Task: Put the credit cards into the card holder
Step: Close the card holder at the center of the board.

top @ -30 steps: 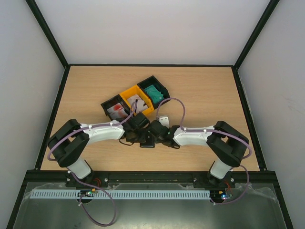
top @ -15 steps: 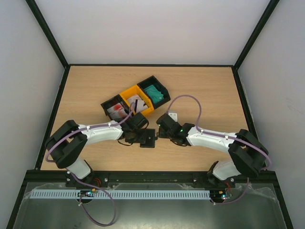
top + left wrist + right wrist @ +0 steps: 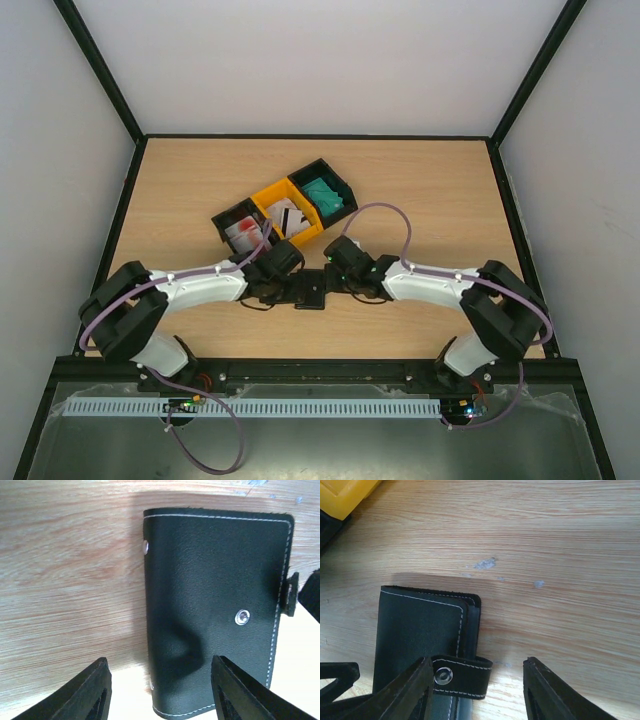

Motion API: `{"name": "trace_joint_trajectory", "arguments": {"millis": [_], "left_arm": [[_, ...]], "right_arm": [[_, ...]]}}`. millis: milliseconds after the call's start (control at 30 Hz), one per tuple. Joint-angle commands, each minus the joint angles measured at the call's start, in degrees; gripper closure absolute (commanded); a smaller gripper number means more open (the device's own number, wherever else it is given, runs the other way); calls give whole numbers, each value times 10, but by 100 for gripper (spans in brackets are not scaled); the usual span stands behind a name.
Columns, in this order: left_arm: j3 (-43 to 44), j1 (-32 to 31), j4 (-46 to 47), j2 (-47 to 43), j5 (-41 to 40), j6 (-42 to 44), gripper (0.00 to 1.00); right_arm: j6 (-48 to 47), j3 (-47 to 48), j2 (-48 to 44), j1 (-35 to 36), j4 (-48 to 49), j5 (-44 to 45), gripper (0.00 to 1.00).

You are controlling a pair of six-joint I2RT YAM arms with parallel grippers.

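Our left hand point(image 3: 160, 680) and right hand point(image 3: 477, 680) have just spread open, gripping nothing. The card holder point(image 3: 215, 605) lies folded on the table point(image 3: 65, 580) between them, tab point(image 3: 462, 675) unsnapped, so we judge it ready for opening.

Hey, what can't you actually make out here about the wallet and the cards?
- Inside the wallet: it is folded shut in both wrist views, so its pockets and contents are hidden.
- Its lower end: cut off by the bottom edge of the right wrist view.
- From above: partly covered at the edges by the left arm and right arm.
- The cards in the bins: too small in the top view to count.
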Motion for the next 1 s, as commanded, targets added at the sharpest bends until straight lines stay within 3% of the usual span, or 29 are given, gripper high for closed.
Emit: {"name": "trace_joint_trajectory", "arguments": {"millis": [0,267,467,667,900,967], "left_arm": [[-17,10,12,-12,6,-4,43],[-38,28,27,-29,14,-4,39],[-60,48,31,-57,8,-13,38],[-74,57,32,-79,9,-16,38],[-74,58,31,-86,4,-14,38],[-73,58,31,-84,2,-13,38]], "right_arm": [[-22,36,32,-1,-24,-10,50],[-62,88,68,23,-83,35,37],[-66,133,117,58,-134,96,36],[-6,142,110,75,-198,205,50],[37,103,43,79,-219,230,61],[42,92,32,79,-203,216,68]]}}
